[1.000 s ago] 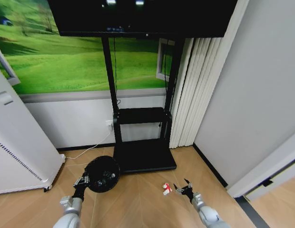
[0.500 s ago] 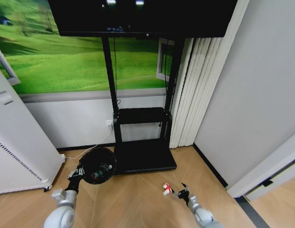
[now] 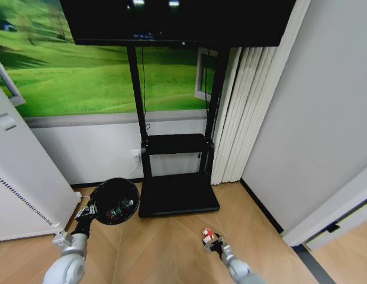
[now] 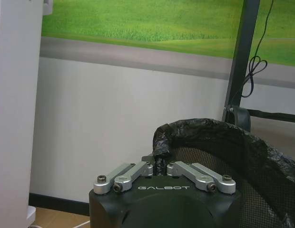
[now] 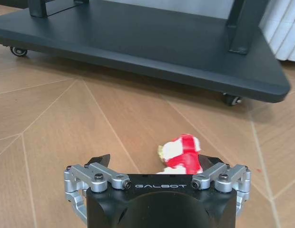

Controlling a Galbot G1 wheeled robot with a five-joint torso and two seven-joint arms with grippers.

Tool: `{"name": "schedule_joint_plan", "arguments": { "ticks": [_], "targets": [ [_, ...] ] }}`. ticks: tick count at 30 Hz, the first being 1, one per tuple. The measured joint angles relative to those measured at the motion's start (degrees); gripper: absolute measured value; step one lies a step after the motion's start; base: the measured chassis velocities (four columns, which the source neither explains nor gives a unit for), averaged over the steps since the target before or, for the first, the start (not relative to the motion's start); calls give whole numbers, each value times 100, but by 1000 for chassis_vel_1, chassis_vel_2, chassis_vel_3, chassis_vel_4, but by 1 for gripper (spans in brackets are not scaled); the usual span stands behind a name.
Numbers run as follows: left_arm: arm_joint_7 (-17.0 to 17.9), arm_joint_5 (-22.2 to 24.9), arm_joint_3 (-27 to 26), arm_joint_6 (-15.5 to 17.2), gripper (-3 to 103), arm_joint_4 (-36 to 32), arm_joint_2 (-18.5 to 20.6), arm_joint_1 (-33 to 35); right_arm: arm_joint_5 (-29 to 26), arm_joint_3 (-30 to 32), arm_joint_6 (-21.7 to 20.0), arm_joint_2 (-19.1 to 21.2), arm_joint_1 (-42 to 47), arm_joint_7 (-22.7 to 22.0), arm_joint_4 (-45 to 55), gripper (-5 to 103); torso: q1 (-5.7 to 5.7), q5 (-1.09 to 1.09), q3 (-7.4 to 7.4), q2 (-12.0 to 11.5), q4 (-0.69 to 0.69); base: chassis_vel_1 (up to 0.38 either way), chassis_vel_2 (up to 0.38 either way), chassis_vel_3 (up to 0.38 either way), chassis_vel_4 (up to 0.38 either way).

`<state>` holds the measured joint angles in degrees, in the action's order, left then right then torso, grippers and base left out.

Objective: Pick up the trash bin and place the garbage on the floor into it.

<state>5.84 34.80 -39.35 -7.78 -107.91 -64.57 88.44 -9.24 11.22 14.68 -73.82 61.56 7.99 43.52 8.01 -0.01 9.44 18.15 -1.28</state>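
The trash bin [image 3: 114, 201], a small black round basket lined with a black bag, hangs tilted above the floor at the left, its mouth facing me. Small bits of litter [image 3: 119, 209] show inside it. My left gripper [image 3: 87, 215] is shut on the bin's rim [image 4: 159, 152], the bag edge pinched between its fingers. A red-and-white packet of garbage [image 3: 207, 237] lies on the wood floor. My right gripper [image 3: 215, 244] is low over it and open. The packet [image 5: 181, 153] sits between the fingers, close to one fingertip [image 5: 210, 161].
The black TV stand's wheeled base [image 3: 179, 202] lies just behind the packet, its edge [image 5: 185, 71] close ahead of the right gripper. A tall white appliance [image 3: 23, 189] stands at the left. Pleated curtains [image 3: 242, 118] and a wall close off the right.
The left arm has lifted the bin up and to the left. The right gripper has slid left and closer, so the packet now lies between its open fingers.
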Motion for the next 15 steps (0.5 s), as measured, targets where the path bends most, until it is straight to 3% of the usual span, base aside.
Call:
{"name": "schedule_joint_plan", "arguments": {
  "ticks": [15],
  "targets": [
    [20, 34, -301, 9, 7, -221, 24, 258, 162, 6, 106, -510, -902, -347, -1324, 100, 0, 1, 0, 0, 0, 0, 0, 0, 0]
  ]
}}
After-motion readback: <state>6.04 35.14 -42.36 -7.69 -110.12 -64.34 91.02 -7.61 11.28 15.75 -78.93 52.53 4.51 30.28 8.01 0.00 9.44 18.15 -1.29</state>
